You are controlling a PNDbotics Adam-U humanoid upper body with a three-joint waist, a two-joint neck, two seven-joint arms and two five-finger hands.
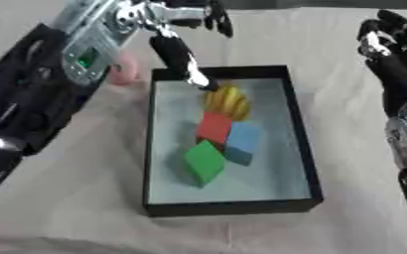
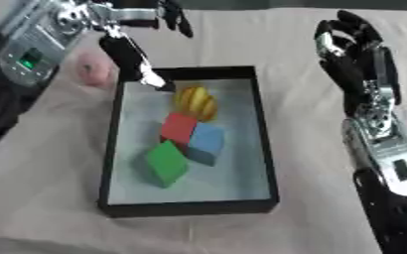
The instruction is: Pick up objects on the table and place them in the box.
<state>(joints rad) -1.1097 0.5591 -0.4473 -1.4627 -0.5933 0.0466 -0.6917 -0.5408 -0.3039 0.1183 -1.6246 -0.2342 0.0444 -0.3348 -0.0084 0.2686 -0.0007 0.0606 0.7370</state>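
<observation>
A black-rimmed box [image 1: 304,130] with a pale floor lies in the middle of the table. Inside it sit a yellow bunch of bananas [image 1: 227,100], a red block [image 1: 214,126], a blue block [image 1: 242,141] and a green block [image 1: 205,161]. My left hand [image 1: 176,47] hovers over the box's far left corner, fingers straight, one long finger pointing down almost onto the bananas, holding nothing. A pink rounded object [image 2: 94,70] lies on the table just left of the box, partly hidden behind my left arm. My right hand [image 2: 346,47] stands open to the right of the box, fingers up.
A light cloth [image 1: 77,208] covers the table. My left forearm [image 1: 42,94] crosses the upper left area, and my right forearm [image 2: 385,163] runs down the right edge.
</observation>
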